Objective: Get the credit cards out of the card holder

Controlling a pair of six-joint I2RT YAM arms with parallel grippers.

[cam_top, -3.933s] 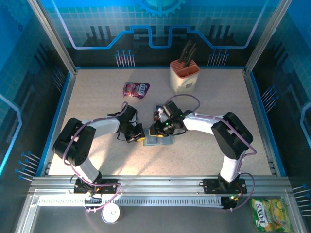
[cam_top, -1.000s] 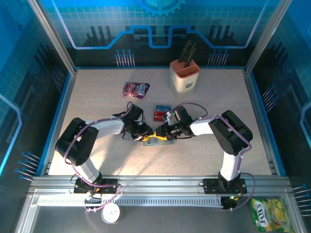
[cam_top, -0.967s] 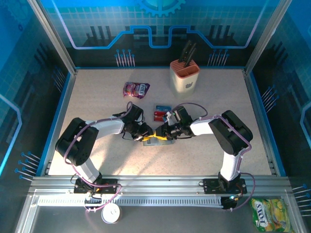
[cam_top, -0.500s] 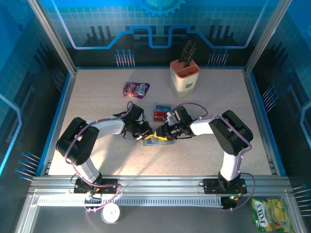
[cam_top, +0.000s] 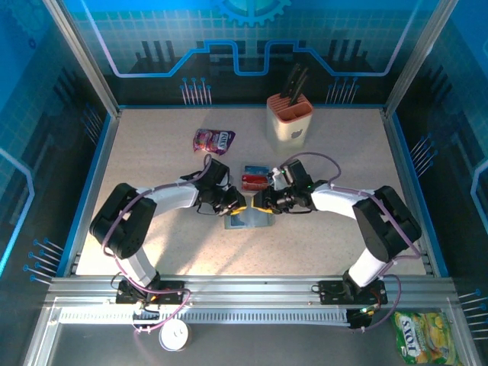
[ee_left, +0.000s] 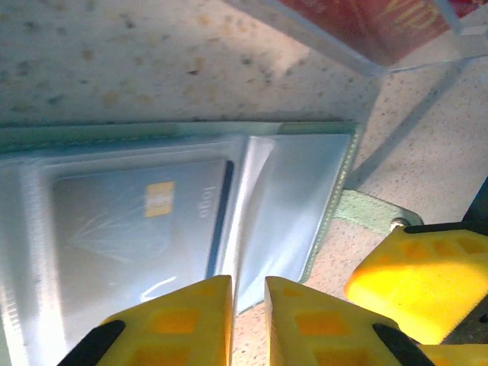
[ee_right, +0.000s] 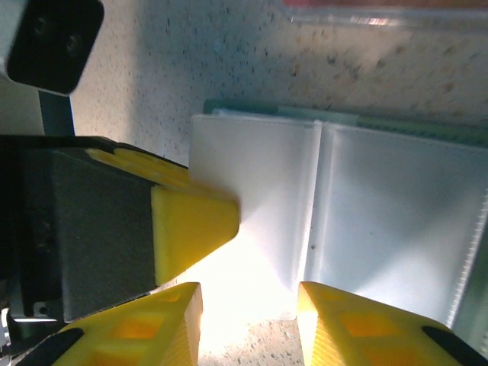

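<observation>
The card holder (cam_top: 250,220) lies open and flat mid-table, sage-green outside, grey-blue slotted inside (ee_left: 290,198). One pale card with a yellow chip (ee_left: 141,221) sits in its left slot. A red card (cam_top: 252,182) and a blue card (cam_top: 255,169) lie in a clear plastic case just behind it; the red card's edge (ee_left: 358,23) shows at the top of the left wrist view. My left gripper (cam_top: 236,206) hovers at the holder's edge, its jaws (ee_left: 248,301) a narrow gap apart with nothing between. My right gripper (cam_top: 264,202) faces it, open (ee_right: 249,305), straddling a pale flap (ee_right: 252,191).
A beige knife block (cam_top: 290,120) stands at the back centre-right. A purple snack pouch (cam_top: 213,139) lies at the back left. A yellow-green pouch (cam_top: 416,336) lies outside the table at bottom right. Blue walls enclose the tabletop.
The right arm has swung out to the right, its gripper shifting slightly right over the holder. The left gripper has shifted slightly up and right. The holder's inside shows more.
</observation>
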